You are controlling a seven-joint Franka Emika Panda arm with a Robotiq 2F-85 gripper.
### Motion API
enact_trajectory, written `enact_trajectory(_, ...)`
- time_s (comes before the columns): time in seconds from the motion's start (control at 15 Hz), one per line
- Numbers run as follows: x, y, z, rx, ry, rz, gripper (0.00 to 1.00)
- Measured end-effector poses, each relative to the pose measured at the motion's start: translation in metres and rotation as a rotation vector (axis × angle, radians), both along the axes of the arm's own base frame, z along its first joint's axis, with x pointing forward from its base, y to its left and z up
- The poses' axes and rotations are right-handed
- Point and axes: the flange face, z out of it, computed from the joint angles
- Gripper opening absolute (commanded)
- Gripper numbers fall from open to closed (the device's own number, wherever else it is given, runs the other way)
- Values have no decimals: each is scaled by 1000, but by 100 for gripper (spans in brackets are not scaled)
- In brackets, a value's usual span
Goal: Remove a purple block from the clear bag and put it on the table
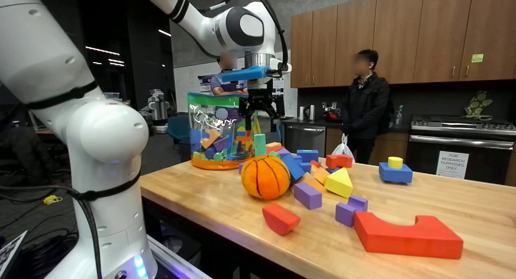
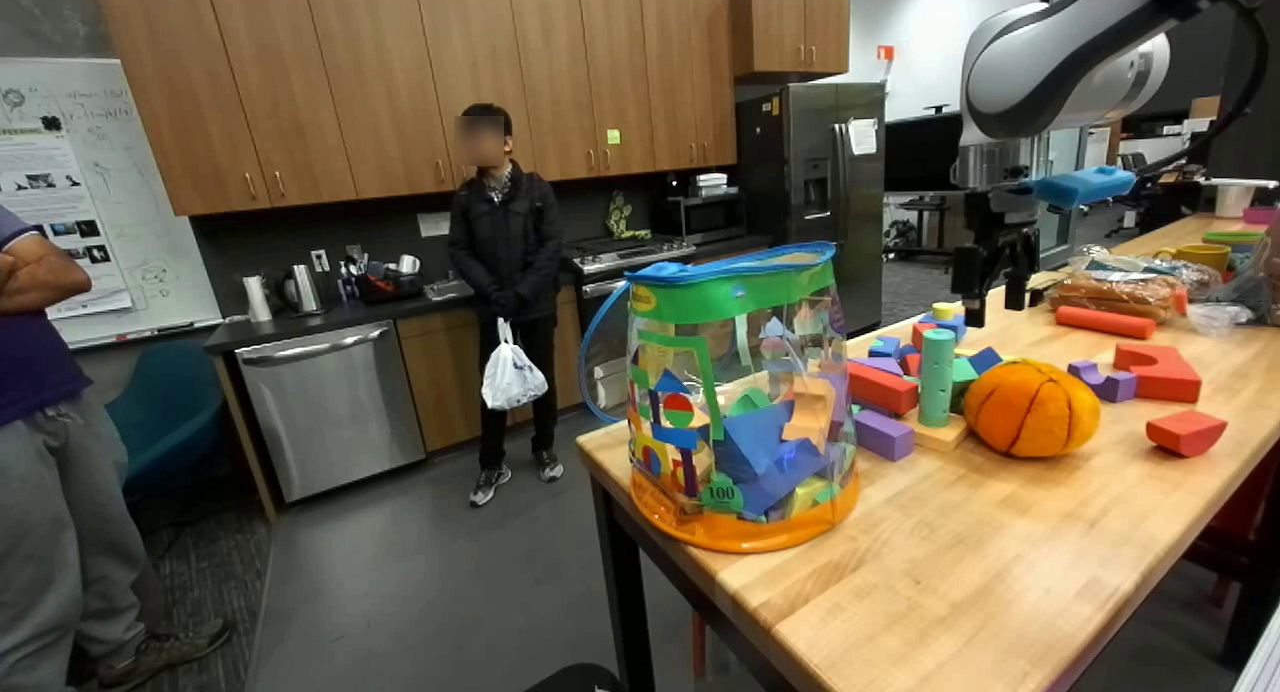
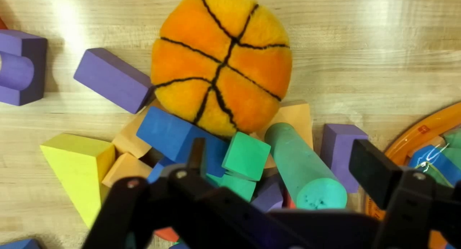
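End effector (image 1: 261, 123) unclenched, jaws spread wide, above the block pile (image 3: 246, 155). Clear bag (image 2: 760, 294) stands upright on the surface (image 2: 950, 552), a purple block (image 1: 221, 143) visible inside. Other purple blocks (image 3: 113, 80) lie outside, near the orange ball (image 3: 223, 54).

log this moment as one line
gripper open, empty, above block pile | clear bag upright on table, blocks inside | purple blocks on table, origin unclear

Glossy plastic bag (image 2: 738, 297), wooden table (image 2: 970, 552).
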Motion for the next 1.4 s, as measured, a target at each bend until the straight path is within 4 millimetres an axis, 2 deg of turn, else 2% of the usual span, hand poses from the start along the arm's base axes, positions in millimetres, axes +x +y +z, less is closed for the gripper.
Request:
enact_trajectory(1.0,1,2,2,-3,1,5,100)
enact_trajectory(1.2,4,3,17,-18,-7,15,100)
enact_trajectory(1.4,9,1,52,-69,-51,29,100)
